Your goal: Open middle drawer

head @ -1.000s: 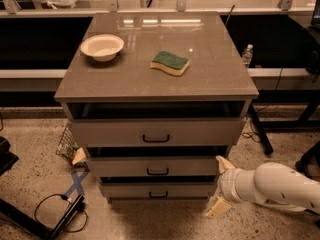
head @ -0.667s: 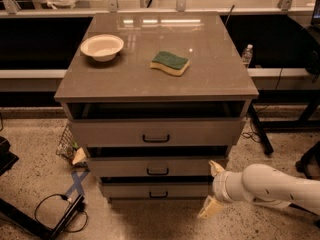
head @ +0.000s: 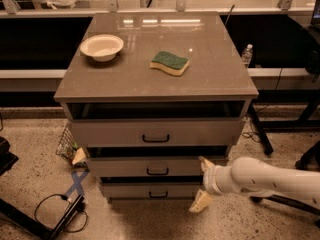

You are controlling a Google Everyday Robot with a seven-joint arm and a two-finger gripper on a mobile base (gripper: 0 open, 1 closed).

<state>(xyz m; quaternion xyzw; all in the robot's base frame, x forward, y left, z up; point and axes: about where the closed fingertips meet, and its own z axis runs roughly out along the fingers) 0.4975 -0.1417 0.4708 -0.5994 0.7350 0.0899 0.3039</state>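
Where three like fronts stack under the counter (head: 215, 71), the middle drawer (head: 125, 167) is the second one down: grey-beige and flat, with a small dark bar handle (head: 157, 171) at its centre. It lies below the counter's front edge, with a dark gap above it and another below. Whether it is drawn out at all, I cannot tell. Nothing touches its handle.

Pincer (head: 202, 183) is at the right end of the drawer stack, low under the counter's front right corner. It is released, its two pale fingers spread wide with nothing between them. The upper finger (head: 205, 163) is at the middle drawer's right end; touching or just clear, I cannot tell. The lower finger (head: 200, 202) hangs beside the bottom drawer (head: 125, 190), near the floor. A white arm (head: 270, 178) runs off to the right.

Top drawer (head: 110, 133) is just under the counter's front edge, with a dark slot between the two.

On the counter, a cream bowl (head: 102, 46) sits upright near the left edge, toward the back left corner. A green-topped yellow sponge (head: 170, 63) lies about mid-counter, well apart from the bowl.

Beyond the right edge stands a clear bottle (head: 247, 55). On the floor off the front left corner are a blue tape cross (head: 75, 182) and a loop of black cable (head: 47, 207).
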